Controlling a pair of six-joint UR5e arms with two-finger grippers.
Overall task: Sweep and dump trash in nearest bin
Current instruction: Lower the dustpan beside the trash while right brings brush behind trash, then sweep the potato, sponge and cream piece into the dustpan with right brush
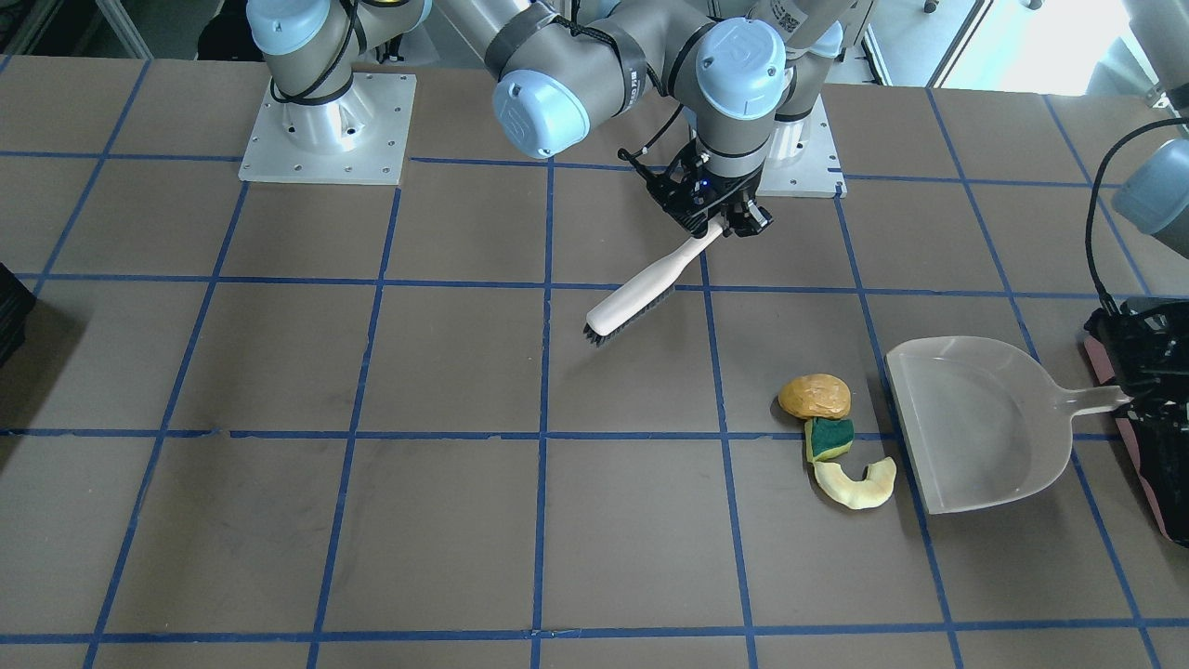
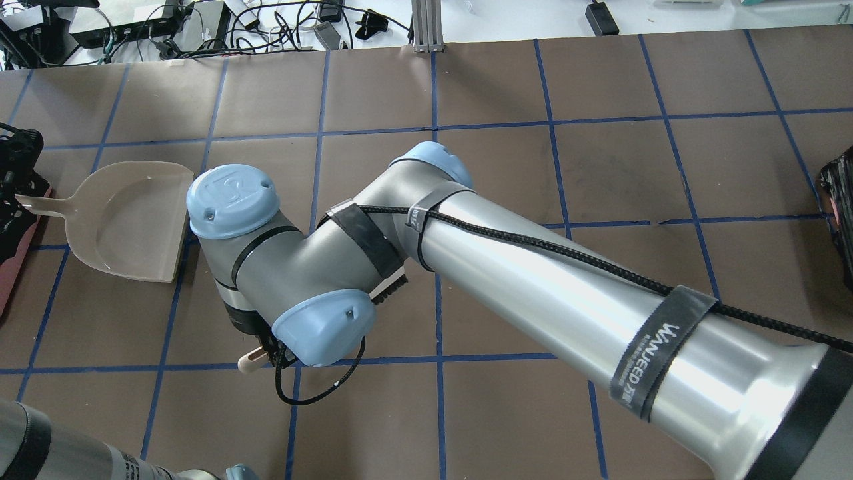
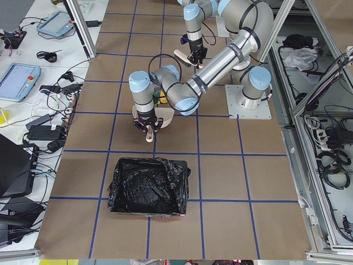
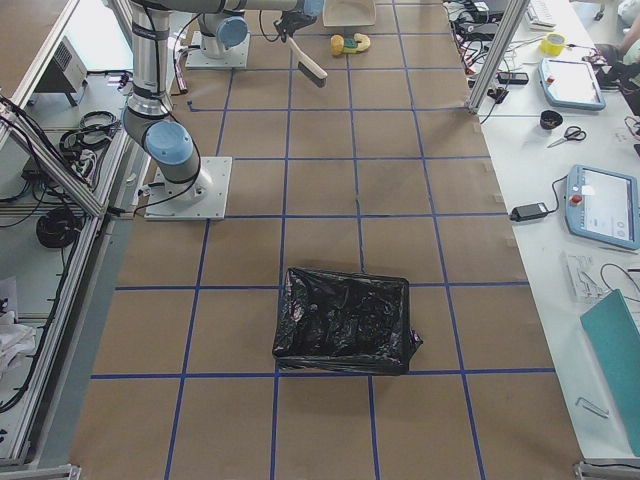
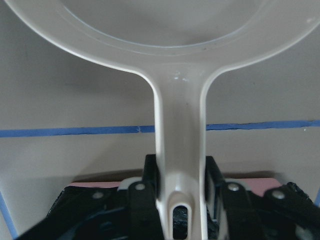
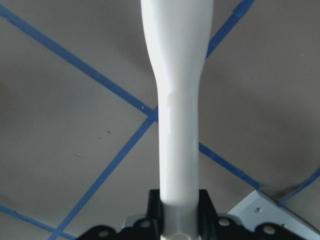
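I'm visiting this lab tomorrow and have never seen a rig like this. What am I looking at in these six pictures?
This is a robot with two arms bolted to a brown table marked off in blue tape squares. Four pictures come from fixed cameras: one faces the robot, one looks over its shoulders, and one stands at each end of the table. The two close-ups come from cameras on the wrists.

The right gripper is shut on the handle of a white brush. The left gripper is shut on the handle of a pale dustpan held above the table. Just off its open edge lie three bits of trash: a tan lump, a green-and-yellow sponge chunk and a pale yellow crescent. A bin lined with a black bag stands at the left arm's end of the table.
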